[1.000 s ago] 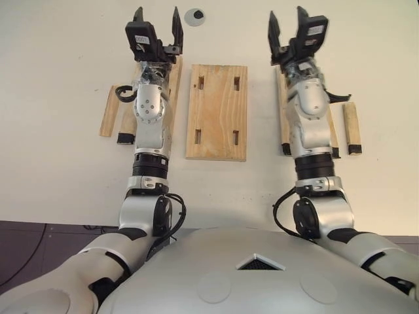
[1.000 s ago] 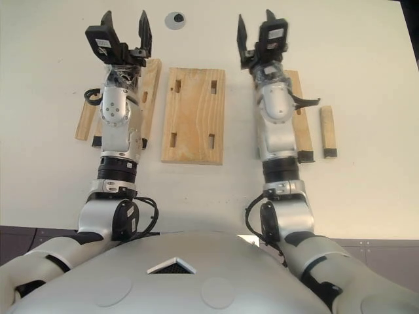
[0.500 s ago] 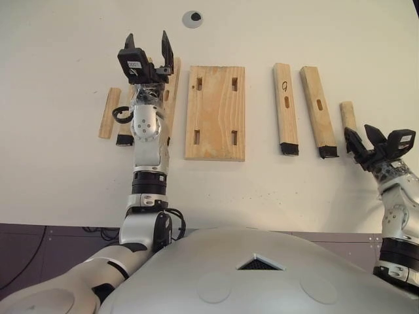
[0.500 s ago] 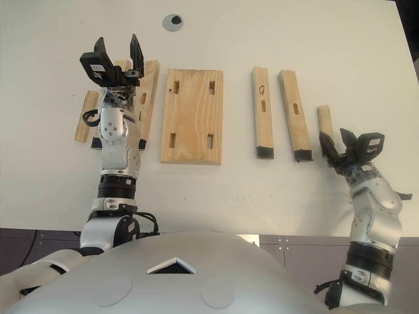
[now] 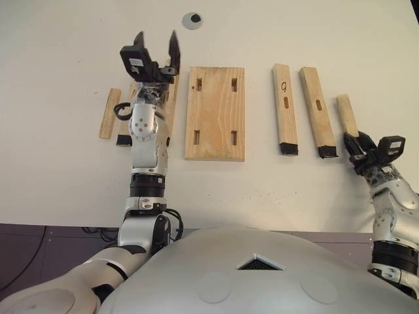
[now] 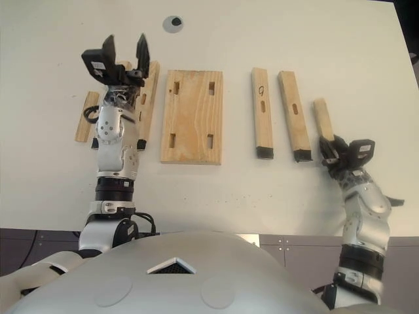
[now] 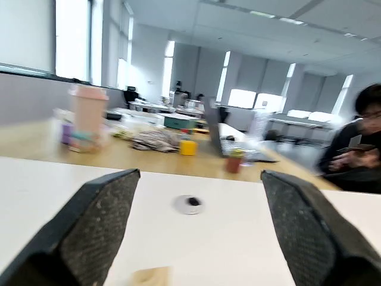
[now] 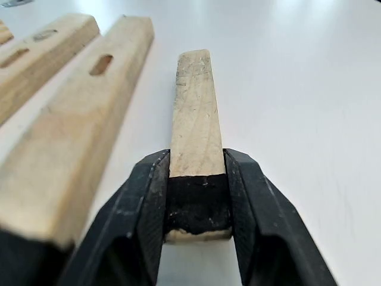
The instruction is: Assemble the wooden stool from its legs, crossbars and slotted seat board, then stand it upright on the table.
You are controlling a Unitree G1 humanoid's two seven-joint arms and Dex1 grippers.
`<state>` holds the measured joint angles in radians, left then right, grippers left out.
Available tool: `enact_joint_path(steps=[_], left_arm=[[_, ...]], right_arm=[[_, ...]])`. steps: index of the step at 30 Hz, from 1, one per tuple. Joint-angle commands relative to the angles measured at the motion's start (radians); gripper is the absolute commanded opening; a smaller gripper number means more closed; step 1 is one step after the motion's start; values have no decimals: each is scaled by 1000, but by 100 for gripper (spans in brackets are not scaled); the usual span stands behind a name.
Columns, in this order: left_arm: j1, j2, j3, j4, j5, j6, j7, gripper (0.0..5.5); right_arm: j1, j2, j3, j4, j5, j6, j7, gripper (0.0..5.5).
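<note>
The slotted seat board [image 5: 215,111] lies flat mid-table. Right of it lie two slotted legs [image 5: 285,108] [image 5: 317,111], black-tipped ends toward me. Further right lies a short crossbar [image 5: 346,116]. My right gripper [image 5: 364,144] is shut on its near black end [image 8: 198,205], a finger [image 8: 143,202] pressed against each side. My left gripper [image 5: 156,47] hangs open above the far ends of the left legs [image 5: 173,91], holding nothing. Another crossbar [image 5: 109,112] lies at the far left. The left arm hides most of the left legs.
A small grey disc with a dark centre [image 5: 193,19] is set in the white table [image 5: 275,190] beyond the seat board, and it appears between my open left fingers [image 7: 101,220]. An office room with desks stretches behind the table.
My right arm swung off the right legs out to the right, then came down and shut on the crossbar's near end. The left gripper has shifted only slightly and stays open.
</note>
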<state>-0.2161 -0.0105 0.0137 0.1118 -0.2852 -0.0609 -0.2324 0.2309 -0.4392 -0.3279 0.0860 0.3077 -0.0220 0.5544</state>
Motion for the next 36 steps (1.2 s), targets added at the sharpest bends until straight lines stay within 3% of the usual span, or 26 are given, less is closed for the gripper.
enact_joint_path(steps=[1,7,15,36], left_arm=[[-5,9,-57,-240,-304,323,-153,373],[-57,-50,40,-340,-728,708,35,373],[-117,-57,110,-349,-916,821,163,373],[-141,-60,128,-373,-970,796,186,42]], right_arm=[[-258,52,124,-118,-35,-64,-22,132],[-373,95,325,-255,32,-5,102,132],[-384,84,395,-302,47,20,158,132],[-384,92,426,-299,48,37,158,132]])
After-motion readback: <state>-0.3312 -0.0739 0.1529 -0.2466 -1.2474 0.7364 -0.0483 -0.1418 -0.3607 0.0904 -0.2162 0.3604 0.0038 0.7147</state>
